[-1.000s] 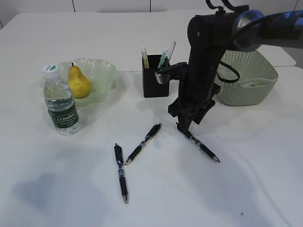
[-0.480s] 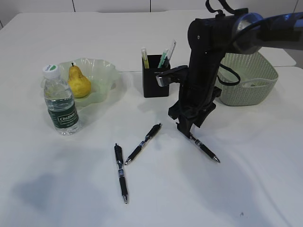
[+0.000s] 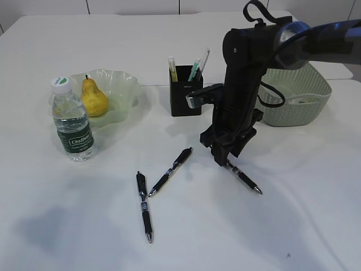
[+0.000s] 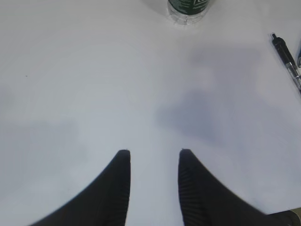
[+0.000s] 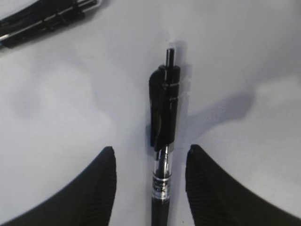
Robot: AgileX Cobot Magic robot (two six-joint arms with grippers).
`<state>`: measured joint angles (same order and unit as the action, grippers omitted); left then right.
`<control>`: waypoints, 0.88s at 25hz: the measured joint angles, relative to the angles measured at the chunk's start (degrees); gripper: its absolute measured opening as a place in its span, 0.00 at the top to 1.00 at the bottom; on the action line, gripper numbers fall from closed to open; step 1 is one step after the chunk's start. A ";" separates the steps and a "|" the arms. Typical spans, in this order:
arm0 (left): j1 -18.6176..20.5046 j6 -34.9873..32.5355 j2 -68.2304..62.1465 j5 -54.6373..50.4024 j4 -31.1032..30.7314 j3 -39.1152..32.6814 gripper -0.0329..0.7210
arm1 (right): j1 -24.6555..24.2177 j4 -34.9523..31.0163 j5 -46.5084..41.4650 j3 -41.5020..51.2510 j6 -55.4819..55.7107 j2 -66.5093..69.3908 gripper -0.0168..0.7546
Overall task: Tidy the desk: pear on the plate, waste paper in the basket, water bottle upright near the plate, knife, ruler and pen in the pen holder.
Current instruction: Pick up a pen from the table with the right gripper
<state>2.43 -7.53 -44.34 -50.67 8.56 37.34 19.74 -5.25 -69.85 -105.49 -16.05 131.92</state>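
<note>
Three black pens lie on the white table. My right gripper [image 3: 221, 161] is open and low over the right pen [image 3: 243, 178]. In the right wrist view the fingers [image 5: 151, 149] straddle that pen [image 5: 164, 117], which lies flat between them, apart from both. The middle pen [image 3: 171, 171] and the left pen [image 3: 144, 206] lie further left. The black pen holder [image 3: 184, 96] holds several upright items. The yellow pear [image 3: 93, 97] sits on the green plate [image 3: 121, 90]. The water bottle [image 3: 72, 121] stands upright beside it. My left gripper [image 4: 154, 152] is open and empty over bare table.
The pale green basket [image 3: 293, 93] stands at the back right, behind the right arm. The left wrist view shows the bottle's base [image 4: 188, 7] at the top edge and a pen [image 4: 287, 56] at the right edge. Another pen [image 5: 42, 21] shows at the top left of the right wrist view.
My right gripper has shifted slightly down and to the right along the right pen. The pen has stayed on the table. Nothing else has moved.
</note>
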 joint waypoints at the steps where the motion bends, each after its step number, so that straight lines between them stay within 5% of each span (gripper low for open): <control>1: 0.00 0.00 0.00 0.00 0.00 0.00 0.63 | 0.00 0.00 0.00 0.00 0.00 0.00 0.48; 22: 0.00 0.00 0.00 -1.22 0.00 0.00 0.63 | 0.00 -0.44 0.08 0.11 0.33 1.51 0.48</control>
<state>2.43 -7.53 -44.34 -51.89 8.56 37.34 19.74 -5.69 -69.77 -105.38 -15.73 133.43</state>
